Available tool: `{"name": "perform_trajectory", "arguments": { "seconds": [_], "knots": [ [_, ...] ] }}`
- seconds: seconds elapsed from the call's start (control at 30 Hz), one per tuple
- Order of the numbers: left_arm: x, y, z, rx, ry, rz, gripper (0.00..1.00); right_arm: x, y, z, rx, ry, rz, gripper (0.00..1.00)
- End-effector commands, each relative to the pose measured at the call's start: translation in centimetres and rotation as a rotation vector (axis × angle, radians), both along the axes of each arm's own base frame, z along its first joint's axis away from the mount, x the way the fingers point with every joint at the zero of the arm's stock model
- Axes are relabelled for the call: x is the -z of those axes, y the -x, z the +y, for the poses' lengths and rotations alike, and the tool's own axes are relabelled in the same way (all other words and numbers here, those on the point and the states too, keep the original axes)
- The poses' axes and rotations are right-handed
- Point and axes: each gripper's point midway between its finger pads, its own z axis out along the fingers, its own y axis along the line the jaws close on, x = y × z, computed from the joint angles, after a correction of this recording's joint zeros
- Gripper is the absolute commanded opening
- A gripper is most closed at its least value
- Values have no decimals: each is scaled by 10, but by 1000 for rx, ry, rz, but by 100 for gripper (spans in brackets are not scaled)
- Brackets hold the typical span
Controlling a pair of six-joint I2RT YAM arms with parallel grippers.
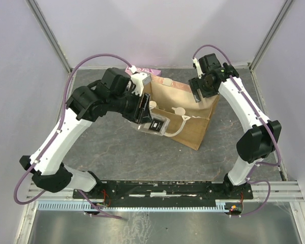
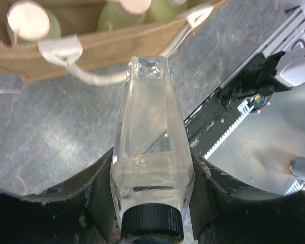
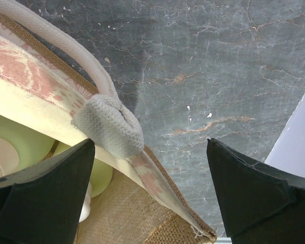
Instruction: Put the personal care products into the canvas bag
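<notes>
The tan canvas bag (image 1: 193, 114) stands at the table's middle back, with cream rope handles. My left gripper (image 1: 151, 123) is shut on the clear square bottle (image 2: 151, 137) with a dark round cap (image 2: 152, 220), held just outside the bag's near rim (image 2: 112, 48). Yellow-green bottles with cream caps (image 2: 28, 20) stand inside the bag. My right gripper (image 3: 150, 173) is open and straddles the bag's far rim (image 3: 157, 190), with its reddish print and a handle knot (image 3: 109, 124). A yellow-green bottle (image 3: 12, 134) shows inside the bag below it.
A pink-patterned thing (image 1: 147, 71) lies behind the bag at the back. The black mounting rail (image 1: 162, 190) runs along the near edge. Pale lavender side walls enclose the marbled table (image 1: 117, 152).
</notes>
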Motion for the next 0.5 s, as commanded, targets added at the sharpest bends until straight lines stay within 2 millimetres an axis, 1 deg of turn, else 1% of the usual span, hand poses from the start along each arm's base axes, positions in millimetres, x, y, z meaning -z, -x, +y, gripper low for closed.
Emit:
{"name": "perform_trajectory", "arguments": {
  "seconds": [0.0, 0.1, 0.23, 0.33, 0.4, 0.47],
  "knots": [
    [-81, -17, -24, 102, 180, -260, 3, -17, -17, 1, 12, -9, -71, 99],
    [-105, -34, -35, 113, 208, -344, 3, -21, -18, 1, 14, -11, -80, 98],
    [-127, -55, -45, 117, 214, -460, 3, -22, -18, -1, 18, -4, -84, 98],
    [-134, -73, -48, 98, 193, -537, 3, -24, -18, -1, 19, -4, -91, 98],
    [-136, -86, -48, 79, 171, -578, 3, -27, -18, -1, 19, -5, -94, 98],
    [-133, -99, -47, 54, 134, -604, 3, -30, -17, -1, 18, -6, -100, 98]
  ]
}}
